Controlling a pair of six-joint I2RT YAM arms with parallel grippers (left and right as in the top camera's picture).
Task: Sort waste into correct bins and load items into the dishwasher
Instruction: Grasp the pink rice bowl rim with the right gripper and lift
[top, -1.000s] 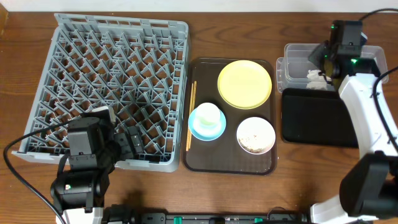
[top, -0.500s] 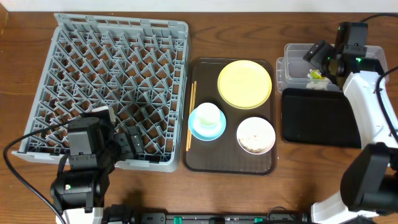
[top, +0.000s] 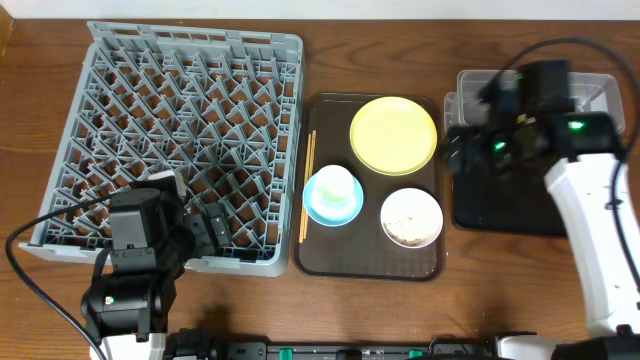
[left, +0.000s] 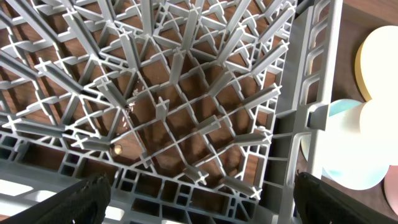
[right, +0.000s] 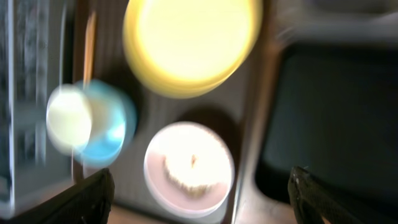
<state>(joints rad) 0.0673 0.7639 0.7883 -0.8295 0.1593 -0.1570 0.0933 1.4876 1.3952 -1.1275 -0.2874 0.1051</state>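
My right gripper (top: 462, 152) is blurred over the gap between the brown tray and the black tray (top: 510, 195); it is open and empty (right: 199, 205). Under it lie the white bowl (right: 189, 168) with rice scraps, the yellow plate (right: 191, 43), and the light blue bowl (right: 115, 124) holding the white cup (right: 67, 121). The chopsticks (top: 307, 185) lie along the brown tray's left edge. The right arm partly covers the clear tub (top: 590, 85); the wrapper is hidden. My left gripper (top: 208, 230) is open over the grey dish rack's (left: 186, 112) front right corner.
The brown serving tray (top: 330, 255) sits between the rack (top: 190, 120) and the two bins. The black tray is just in front of the clear tub at the right. Bare wooden table (top: 500, 290) runs along the front.
My right gripper opened over the clear tub and swung left and forward to the brown tray's right edge. The wrapper lay in the tub half a second ago. The left arm stayed still.
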